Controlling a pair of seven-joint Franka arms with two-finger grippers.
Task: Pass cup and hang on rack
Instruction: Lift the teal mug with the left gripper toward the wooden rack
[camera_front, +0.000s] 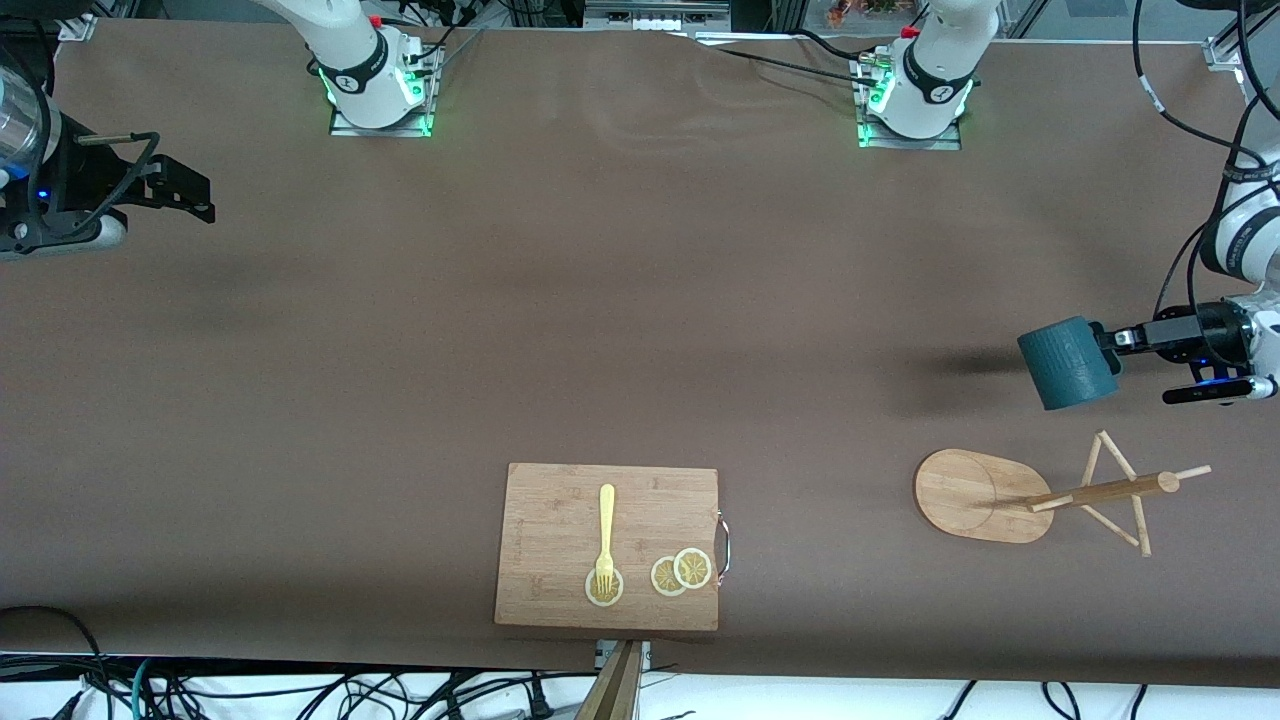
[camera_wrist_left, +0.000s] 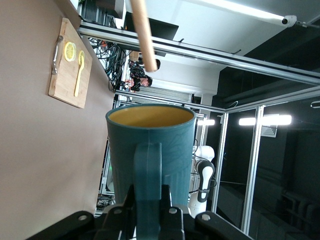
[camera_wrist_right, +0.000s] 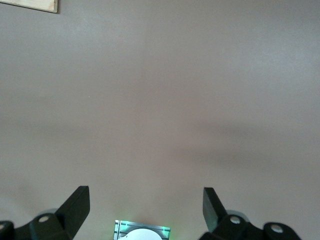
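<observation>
So that its handle can slip onto a peg, the left gripper (camera_front: 1118, 340) pinches the small dark teal mug (camera_front: 1067, 362) sideways in the air by the desk's edge at the left arm's end, beside the light wooden mug tree (camera_front: 1040, 495), while the right gripper (camera_front: 180, 193) waits, fingers apart.

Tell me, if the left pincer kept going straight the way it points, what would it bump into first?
Probably nothing soon: the left pincer holds the cup sideways in the air, pointing along above bare table. Depth is uncertain.
</observation>
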